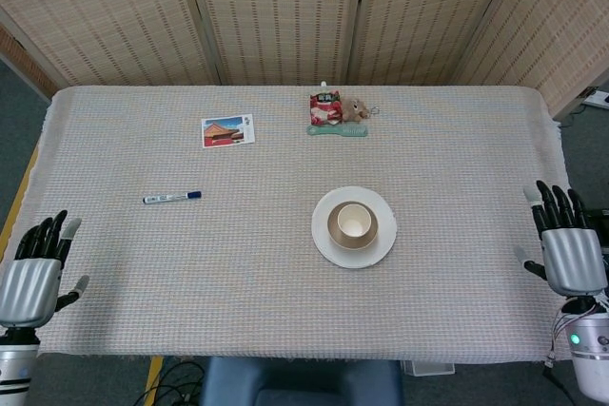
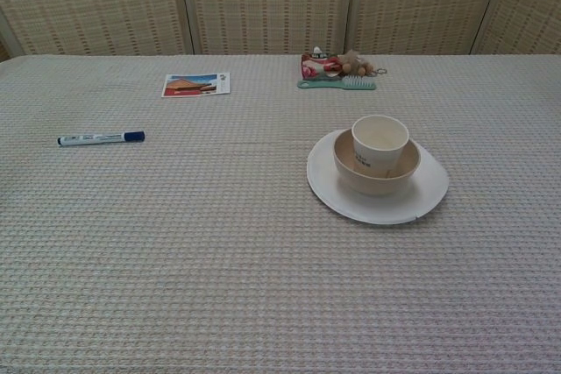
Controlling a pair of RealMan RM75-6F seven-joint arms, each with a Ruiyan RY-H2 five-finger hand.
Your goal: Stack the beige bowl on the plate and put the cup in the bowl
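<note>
Nearest, at the two front corners of the tabletop: left robot hand and right robot hand, both empty with fingers spread and pointing up, each well apart from every object. Seen only in the head view, not in the chest view.

Further in, right of centre: white plate flat on the woven cloth, beige bowl stacked on it, cup upright inside the bowl. Nothing touching or covering the stack.

Off to the left, well apart from the plate: blue-capped marker lying flat.

Further back: postcard lying flat on the left; behind the plate, a red packet with a small plush toy just beside it and a green comb in front of them.

Farthest: woven folding screen behind the tabletop.
</note>
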